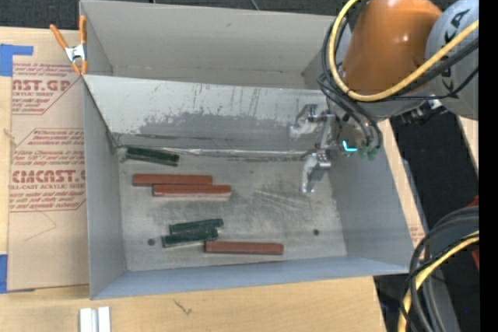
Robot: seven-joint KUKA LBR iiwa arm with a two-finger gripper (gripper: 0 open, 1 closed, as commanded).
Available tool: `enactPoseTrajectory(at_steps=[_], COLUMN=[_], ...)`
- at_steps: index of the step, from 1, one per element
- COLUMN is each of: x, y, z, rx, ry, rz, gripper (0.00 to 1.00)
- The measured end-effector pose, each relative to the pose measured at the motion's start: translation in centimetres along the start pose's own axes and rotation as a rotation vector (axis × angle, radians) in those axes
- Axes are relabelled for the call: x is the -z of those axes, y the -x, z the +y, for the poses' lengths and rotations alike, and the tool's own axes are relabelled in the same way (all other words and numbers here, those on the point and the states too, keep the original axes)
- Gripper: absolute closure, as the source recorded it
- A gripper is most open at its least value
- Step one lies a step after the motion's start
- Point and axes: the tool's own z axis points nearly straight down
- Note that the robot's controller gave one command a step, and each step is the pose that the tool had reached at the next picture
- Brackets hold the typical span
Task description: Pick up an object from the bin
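My gripper (pixel 312 145) hangs over the right part of the bin floor, close to the back wall. Its two metal fingers stand apart, one fingertip (pixel 314 173) low and the other nearer the wall, with nothing between them. The nearest loose things lie to its left. A long brown bar (pixel 243 248) rests near the front wall. Another brown bar (pixel 191 190) lies mid-floor, with a third brown bar (pixel 172 180) just behind it. None of them touches the gripper.
Two dark green bars (pixel 192 232) lie side by side left of the front brown bar. One more dark green bar (pixel 153 156) sits at the back left. Bare floor lies under and right of the gripper. The arm's orange cover and cables hang over the bin's right rim.
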Motion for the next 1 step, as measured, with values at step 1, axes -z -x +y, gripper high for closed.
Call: enactPoseTrajectory(at_steps=[1], x=[0.42], y=[0.15], z=[0.00], rx=[0.000], ry=[0.000], rz=[-0.008], gripper=[0.00])
